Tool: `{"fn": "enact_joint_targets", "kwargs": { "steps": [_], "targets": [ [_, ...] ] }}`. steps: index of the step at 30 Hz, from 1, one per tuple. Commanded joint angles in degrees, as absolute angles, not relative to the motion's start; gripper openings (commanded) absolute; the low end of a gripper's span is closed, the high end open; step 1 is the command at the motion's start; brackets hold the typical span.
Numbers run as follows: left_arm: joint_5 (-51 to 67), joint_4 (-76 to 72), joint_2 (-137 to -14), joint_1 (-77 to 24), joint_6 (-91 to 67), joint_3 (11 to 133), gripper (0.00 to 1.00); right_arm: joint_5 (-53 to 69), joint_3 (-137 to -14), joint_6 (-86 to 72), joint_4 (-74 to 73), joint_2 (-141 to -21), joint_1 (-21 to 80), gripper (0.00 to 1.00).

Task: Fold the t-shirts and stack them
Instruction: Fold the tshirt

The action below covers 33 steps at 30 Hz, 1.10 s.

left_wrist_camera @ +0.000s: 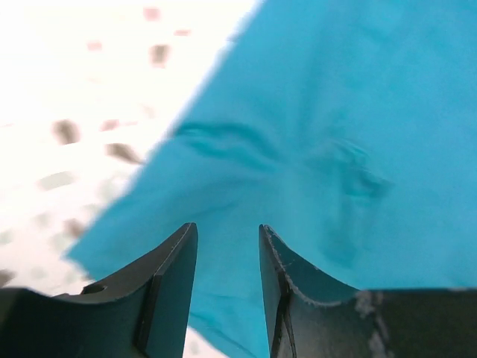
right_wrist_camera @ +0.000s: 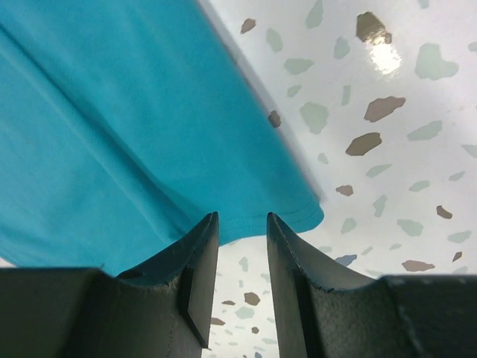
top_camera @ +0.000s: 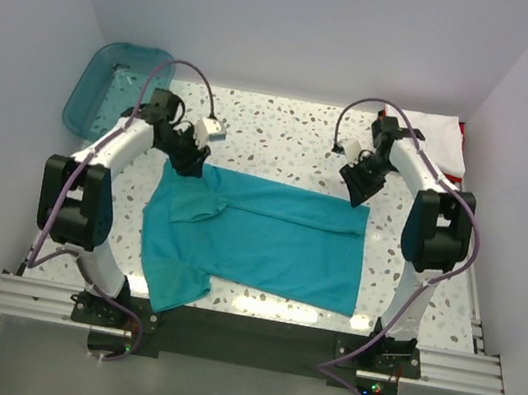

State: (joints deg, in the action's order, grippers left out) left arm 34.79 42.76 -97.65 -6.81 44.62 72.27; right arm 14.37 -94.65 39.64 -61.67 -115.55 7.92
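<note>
A teal-blue t-shirt (top_camera: 267,239) lies spread flat across the middle of the table, one sleeve (top_camera: 194,206) folded onto its body. My left gripper (top_camera: 189,160) hovers over its far left corner. In the left wrist view the left gripper (left_wrist_camera: 227,227) has its jaws apart above the teal-blue cloth (left_wrist_camera: 335,112). My right gripper (top_camera: 359,188) sits at the far right corner. In the right wrist view the right gripper (right_wrist_camera: 242,216) is open, the teal-blue shirt's hem (right_wrist_camera: 298,212) just past its tips and bare table between them. A white t-shirt (top_camera: 435,135) lies at the back right, with red cloth (top_camera: 464,138) showing at its edge.
A translucent teal bin (top_camera: 83,96) stands at the back left corner. White walls close in the table on the left, right and back. The other sleeve (top_camera: 173,286) of the teal-blue shirt reaches the near edge by the left arm's base.
</note>
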Motion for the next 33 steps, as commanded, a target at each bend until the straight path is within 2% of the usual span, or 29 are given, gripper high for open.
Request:
{"fn": "enact_joint_targets", "kwargs": {
  "steps": [1, 8, 19, 26, 30, 33],
  "targets": [
    [26.3, 30.8, -102.9, -3.7, 32.2, 77.3, 0.44, 13.4, -97.9, 34.5, -59.5, -117.7, 8.1, 0.36],
    [20.4, 30.7, -110.0, -2.0, 25.8, 80.5, 0.42, 11.4, -97.4, 35.9, -61.1, -118.7, 10.2, 0.35],
    [16.3, 32.1, -111.0, -1.4, 25.2, 77.3, 0.42, 6.9, -85.2, 44.1, -63.5, -112.5, 9.8, 0.36],
    [16.9, 33.7, -110.7, -1.3, 25.7, 78.8, 0.42, 10.3, -90.4, 43.3, -67.9, -110.3, 8.0, 0.42],
    [18.1, 33.2, -110.7, -1.3, 25.1, 80.0, 0.43, 7.5, -90.2, 37.3, -62.2, -110.6, 7.8, 0.42],
    [18.4, 34.3, -111.8, -1.4, 24.6, 82.4, 0.43, 5.4, -92.4, 31.7, -60.9, -112.7, 6.4, 0.47]
  ]
}}
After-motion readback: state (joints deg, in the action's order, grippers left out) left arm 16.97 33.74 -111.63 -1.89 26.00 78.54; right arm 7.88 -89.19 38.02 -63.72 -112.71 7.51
